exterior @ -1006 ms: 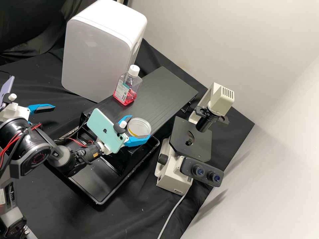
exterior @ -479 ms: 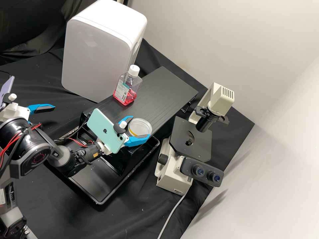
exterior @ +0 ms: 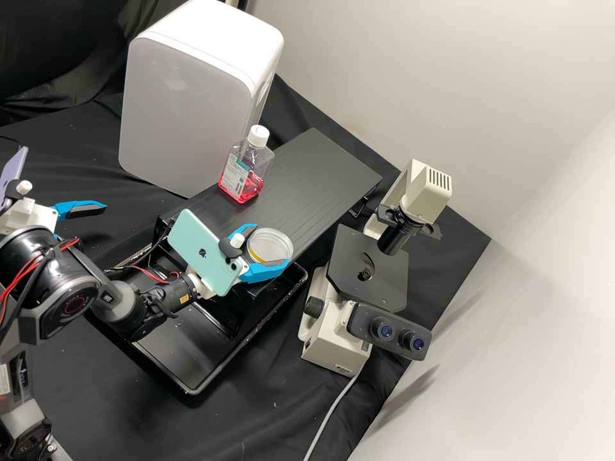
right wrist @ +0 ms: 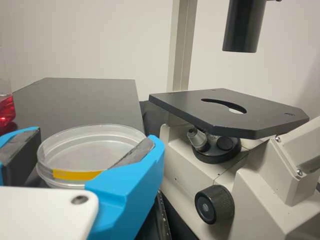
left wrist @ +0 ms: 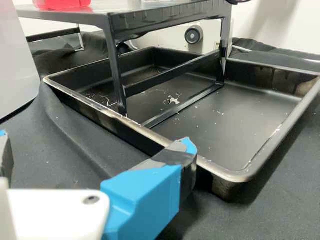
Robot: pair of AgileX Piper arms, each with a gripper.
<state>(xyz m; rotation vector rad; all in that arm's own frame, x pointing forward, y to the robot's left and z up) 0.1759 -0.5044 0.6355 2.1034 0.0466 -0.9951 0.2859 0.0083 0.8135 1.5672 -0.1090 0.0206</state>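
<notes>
My right gripper (exterior: 271, 245) is shut on a clear petri dish (exterior: 270, 244) with a yellow band on its side. It holds the dish level above the near end of the black rack (exterior: 314, 182), to the left of the microscope (exterior: 349, 320). In the right wrist view the dish (right wrist: 92, 150) sits between the blue fingers (right wrist: 132, 175), and the microscope stage (right wrist: 230, 112) stands just beyond it, a little higher. My left gripper (exterior: 78, 208) rests low at the far left of the bench. It (left wrist: 90, 155) is open, holds nothing, and faces the black tray (left wrist: 240, 172).
A flask of red liquid (exterior: 245, 168) stands midway along the rack's left edge, in front of a large white box (exterior: 192, 89). Only the rack's near end stands inside the tray (exterior: 192, 383). A grey cable (exterior: 333, 410) runs from the microscope toward the bench's front edge. A white wall is close on the right.
The right gripper and the dish have hardly moved. The left arm has kept still.
</notes>
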